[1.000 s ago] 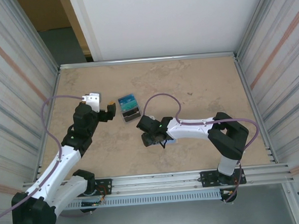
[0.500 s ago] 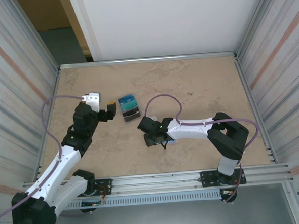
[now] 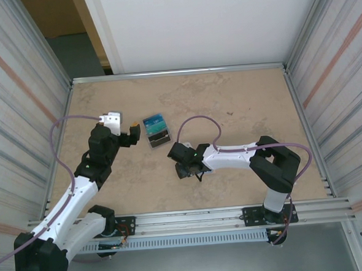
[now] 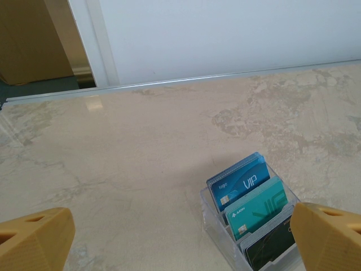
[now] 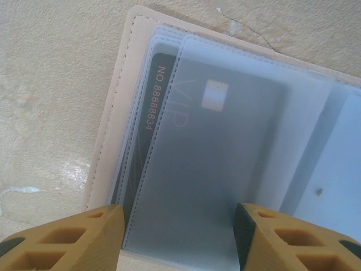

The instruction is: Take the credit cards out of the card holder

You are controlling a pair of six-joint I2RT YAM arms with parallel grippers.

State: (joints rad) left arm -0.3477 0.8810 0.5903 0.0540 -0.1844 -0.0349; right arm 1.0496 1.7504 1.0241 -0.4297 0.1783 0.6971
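The card holder (image 5: 107,135) lies open on the table, with a beige stitched cover and clear plastic sleeves. A dark credit card (image 5: 148,107) marked VIP sits inside the sleeves, its left edge exposed. My right gripper (image 5: 177,237) hovers directly over it, open, one finger (image 5: 67,237) at the sleeve's left edge and the other on its right part. In the top view the right gripper (image 3: 186,167) covers the holder at table centre. My left gripper (image 3: 124,123) stands open wide with nothing in it, left of the clear tray.
A clear plastic tray (image 3: 157,131) holds upright blue, teal and dark cards (image 4: 248,195) just ahead of my left gripper (image 4: 180,240). Metal rails edge the table, and corrugated walls stand on both sides. Bare tan tabletop (image 3: 246,101) stretches to the back and right.
My right gripper has shifted slightly to the right over the card holder. The left arm has not moved.
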